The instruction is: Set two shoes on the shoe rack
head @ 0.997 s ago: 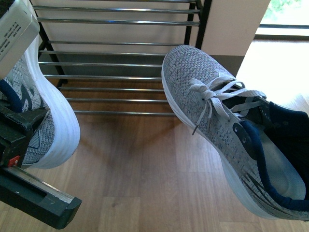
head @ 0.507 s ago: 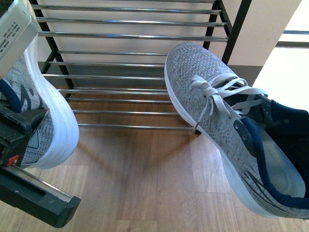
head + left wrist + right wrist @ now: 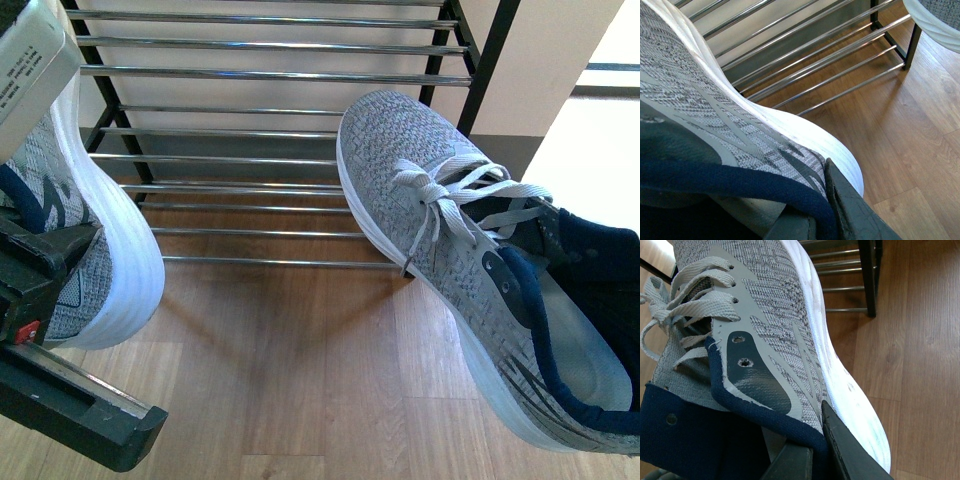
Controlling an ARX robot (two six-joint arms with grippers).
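Two grey knit sneakers with white soles hang above the wooden floor in front of the shoe rack (image 3: 270, 130). My left gripper (image 3: 55, 250) is shut on the left sneaker (image 3: 100, 250), which hangs sole outward at the left edge. In the left wrist view the black fingers (image 3: 850, 210) pinch its navy collar (image 3: 715, 180). The right sneaker (image 3: 440, 220) points its toe at the rack's lower rods. My right gripper (image 3: 815, 450) is shut on its navy heel collar (image 3: 790, 432); this gripper is hidden in the front view.
The rack's black right upright (image 3: 485, 65) stands close behind the right sneaker's toe, beside a beige wall corner (image 3: 555, 60). The low front rod (image 3: 280, 262) lies just above the wooden floor (image 3: 300, 380). My left arm's black gripper (image 3: 70, 410) fills the lower left corner.
In the front view the rack has shifted right and down, showing more of its right upright. Both sneakers stay held in about the same places; the right one edged slightly left.
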